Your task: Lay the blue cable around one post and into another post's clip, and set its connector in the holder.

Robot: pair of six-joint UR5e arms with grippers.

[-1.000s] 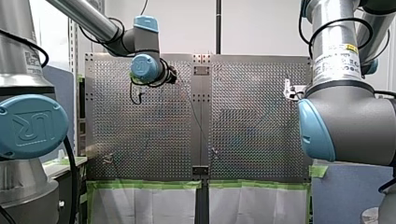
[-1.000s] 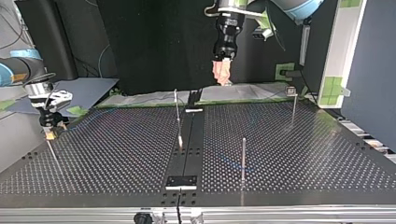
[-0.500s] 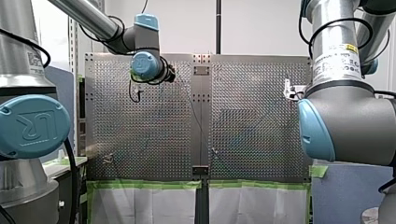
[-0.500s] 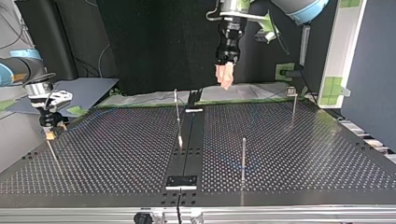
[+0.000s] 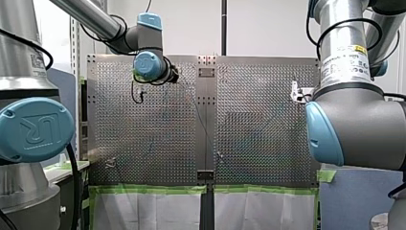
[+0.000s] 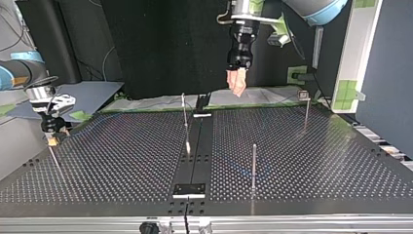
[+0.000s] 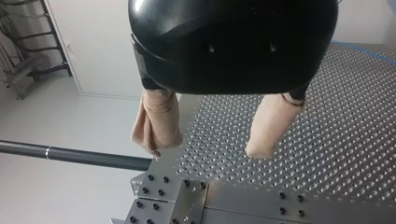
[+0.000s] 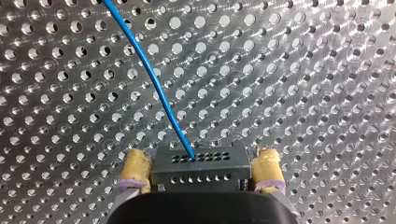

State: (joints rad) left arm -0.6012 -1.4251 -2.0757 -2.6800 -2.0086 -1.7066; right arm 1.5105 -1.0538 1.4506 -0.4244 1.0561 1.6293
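In the right wrist view a black connector (image 8: 200, 164) sits between my right gripper's (image 8: 201, 175) yellow pads (image 8: 134, 169), which are shut on its two ends. The blue cable (image 8: 154, 79) runs out of it over the perforated table. My right gripper (image 6: 51, 132) hangs just above the table at the top view's left edge. My left gripper (image 6: 237, 83) hovers high above the table's far edge, beige pads (image 7: 158, 122) apart and nothing between them (image 7: 212, 140). Thin metal posts (image 6: 253, 163) stand on the table, and one post (image 6: 306, 109) carries a clip (image 6: 303, 94).
A dark centre strip (image 6: 195, 156) runs down the table with a small bracket (image 6: 190, 189) near the front and another (image 6: 201, 115) further back. A post (image 6: 184, 114) stands beside the strip. Green tape (image 5: 148, 189) edges the table in the front view.
My left gripper has drifted a little toward the top view's right, still high over the far edge. My right gripper and the connector have not moved.
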